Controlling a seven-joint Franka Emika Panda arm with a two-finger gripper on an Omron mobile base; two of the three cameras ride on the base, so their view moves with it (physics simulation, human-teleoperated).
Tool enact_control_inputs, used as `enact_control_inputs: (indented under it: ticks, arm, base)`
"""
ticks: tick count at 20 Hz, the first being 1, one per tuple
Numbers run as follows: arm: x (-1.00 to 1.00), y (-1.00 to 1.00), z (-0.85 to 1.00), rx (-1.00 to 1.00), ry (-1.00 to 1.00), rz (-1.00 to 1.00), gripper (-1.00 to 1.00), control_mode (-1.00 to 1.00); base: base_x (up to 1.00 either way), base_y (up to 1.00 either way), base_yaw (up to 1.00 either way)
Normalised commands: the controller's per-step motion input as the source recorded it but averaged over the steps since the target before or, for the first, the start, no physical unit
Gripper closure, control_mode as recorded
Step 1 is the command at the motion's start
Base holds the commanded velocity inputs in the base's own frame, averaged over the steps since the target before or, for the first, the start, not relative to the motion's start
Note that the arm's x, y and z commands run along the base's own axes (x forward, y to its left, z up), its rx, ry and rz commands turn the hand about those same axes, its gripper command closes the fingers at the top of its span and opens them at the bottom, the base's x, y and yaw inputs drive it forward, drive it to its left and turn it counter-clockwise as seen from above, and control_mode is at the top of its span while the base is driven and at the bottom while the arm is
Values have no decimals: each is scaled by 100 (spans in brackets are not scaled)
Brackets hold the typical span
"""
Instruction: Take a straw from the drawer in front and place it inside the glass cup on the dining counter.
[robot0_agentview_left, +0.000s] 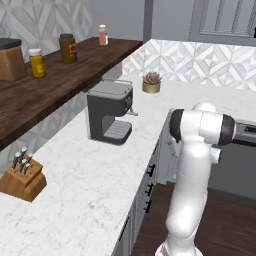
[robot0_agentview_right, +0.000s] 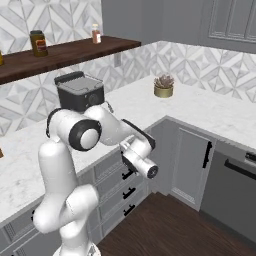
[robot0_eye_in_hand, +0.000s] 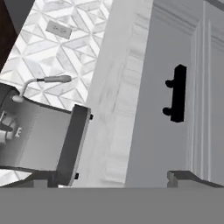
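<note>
The gripper (robot0_eye_in_hand: 112, 178) hangs with its jaws spread wide and nothing between them, facing a closed grey drawer (robot0_eye_in_hand: 168, 94) whose black bar handle (robot0_eye_in_hand: 177, 93) sits under the marble table (robot0_eye_in_hand: 117, 87) edge. A dark coffee machine (robot0_agentview_right: 80, 91) stands on that table, near a small potted succulent (robot0_agentview_right: 163, 85).

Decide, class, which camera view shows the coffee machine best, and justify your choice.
The left base view: the coffee machine stands whole on the marble counter, drip tray visible. In the right base view the arm covers its lower half. The hand view shows it tilted and cut off at the edge.
</note>
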Motion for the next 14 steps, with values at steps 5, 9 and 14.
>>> enact_control_inputs:
  ticks: [5, 9, 14]
  arm:
    - [39, -2, -43, 5, 0, 14, -100, -100]
    - [12, -16, -36, 12, -6, 16, -100, -100]
    - [18, -16, -20, 14, -13, 14, -100, -100]
  base:
    - [0, 0, 0]
    - [0, 0, 0]
    - [0, 0, 0]
